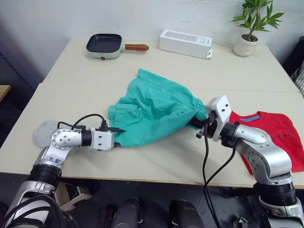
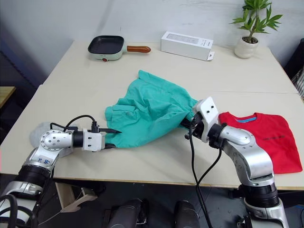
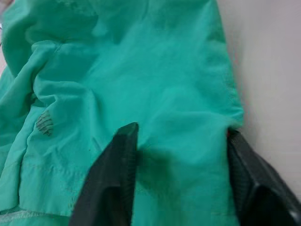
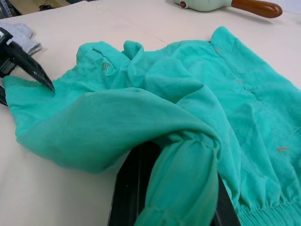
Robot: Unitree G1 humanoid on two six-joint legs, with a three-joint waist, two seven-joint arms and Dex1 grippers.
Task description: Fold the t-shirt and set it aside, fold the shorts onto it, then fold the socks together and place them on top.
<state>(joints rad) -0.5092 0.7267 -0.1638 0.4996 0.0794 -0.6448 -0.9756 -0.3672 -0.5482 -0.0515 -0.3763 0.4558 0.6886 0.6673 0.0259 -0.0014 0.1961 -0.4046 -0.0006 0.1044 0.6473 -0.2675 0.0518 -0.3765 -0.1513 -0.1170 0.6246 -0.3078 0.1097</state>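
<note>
The shorts (image 1: 154,111) lie rumpled at the middle of the desk (image 1: 85,66), stretched between the two arms, their long axis running across the desk from the robot's left to its right, with one corner reaching toward the far edge. The gathered elastic waistband is at the right end, and the hem of a leg is at the left end. The left pincer (image 1: 117,136) has its black fingers (image 3: 113,183) spread, one on top of the cloth and one at its edge, with the leg hem between them, so it is parted around the fabric rather than pinched flat. The right pincer (image 2: 188,124) is clamped on the bunched waistband, which wraps over its dark fingers in the right wrist view. The t-shirt (image 2: 266,137) lies folded flat near the right front edge of the desk, just beside the right arm, its blue-labelled neck toward the far side. The socks (image 1: 43,132) rest as a small grey heap at the left front edge, behind the left arm. At the far side stand a small frying pan (image 1: 105,45), a white box (image 1: 185,42) and a potted plant (image 1: 249,28).
</note>
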